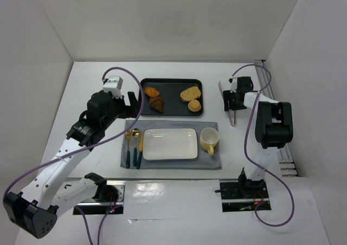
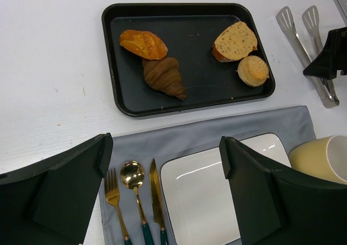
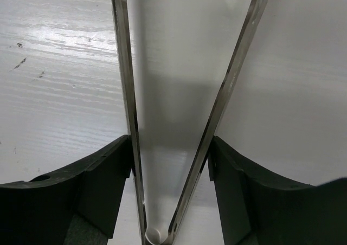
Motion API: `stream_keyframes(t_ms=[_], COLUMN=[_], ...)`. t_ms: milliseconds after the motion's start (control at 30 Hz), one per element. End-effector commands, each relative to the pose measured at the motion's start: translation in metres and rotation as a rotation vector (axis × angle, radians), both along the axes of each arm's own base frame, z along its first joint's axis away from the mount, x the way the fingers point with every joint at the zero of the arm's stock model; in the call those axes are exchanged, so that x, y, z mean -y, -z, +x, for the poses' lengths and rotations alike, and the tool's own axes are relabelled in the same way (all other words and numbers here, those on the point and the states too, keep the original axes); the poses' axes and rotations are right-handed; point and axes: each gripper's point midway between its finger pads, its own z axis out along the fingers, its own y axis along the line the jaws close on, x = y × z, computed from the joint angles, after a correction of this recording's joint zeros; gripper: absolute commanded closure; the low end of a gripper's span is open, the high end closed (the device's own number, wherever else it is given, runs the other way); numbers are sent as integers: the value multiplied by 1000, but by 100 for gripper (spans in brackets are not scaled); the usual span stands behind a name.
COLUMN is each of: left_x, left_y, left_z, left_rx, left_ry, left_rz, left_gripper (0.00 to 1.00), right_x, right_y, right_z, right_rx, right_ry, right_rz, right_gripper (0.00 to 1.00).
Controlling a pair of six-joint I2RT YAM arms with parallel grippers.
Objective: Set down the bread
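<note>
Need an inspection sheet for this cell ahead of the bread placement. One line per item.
Surface: white table; grey mat near the arms.
Job's things: bread in the right near corner of the black tray, beside the oval slice; white plate bare.
Clutter: croissant and orange roll in the tray; gold cutlery left of the plate; yellow mug right of it.
Grippers: left pincer open, empty; right pincer closing on both arms of the tongs.
Cables: purple cable loops at each wrist.
Surroundings: white walls on three sides.
</note>
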Motion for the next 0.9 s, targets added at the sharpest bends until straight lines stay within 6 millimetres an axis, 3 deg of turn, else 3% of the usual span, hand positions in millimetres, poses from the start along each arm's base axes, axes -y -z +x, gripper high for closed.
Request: stream_keyframes(t_ms=[0, 167, 233, 300, 467, 567, 667, 867], left_x=[0, 0, -1, -1, -1, -1, -1, -1], left_y=[-9, -9, -9, -9, -9, -9, -9, -9], left_z=[0, 0, 1, 1, 1, 1, 1, 1], left_rx=[38, 38, 40, 42, 42, 42, 42, 42], left_ry=[1, 1, -8, -5, -5, -5, -5, -5], left_rz=[-32, -32, -29, -21, -21, -21, -21, -21], left_gripper=[1, 1, 1, 1, 1, 1, 1, 1], right_x=[9, 8, 8, 8, 9, 9, -3, -34], right_y=[20, 18, 15, 10, -26, -59, -93, -142], right_z=[-17, -16, -15, -14, -4, 5, 11, 15], right_rx=[-96, -104, -95, -84, 24, 118, 185, 233], right_ry=[40, 35, 34, 34, -1, -39, -139, -293], right_rz=[45, 94, 93, 92, 72, 53, 52, 16], right_gripper=[34, 56, 71, 76, 91, 91, 90, 72])
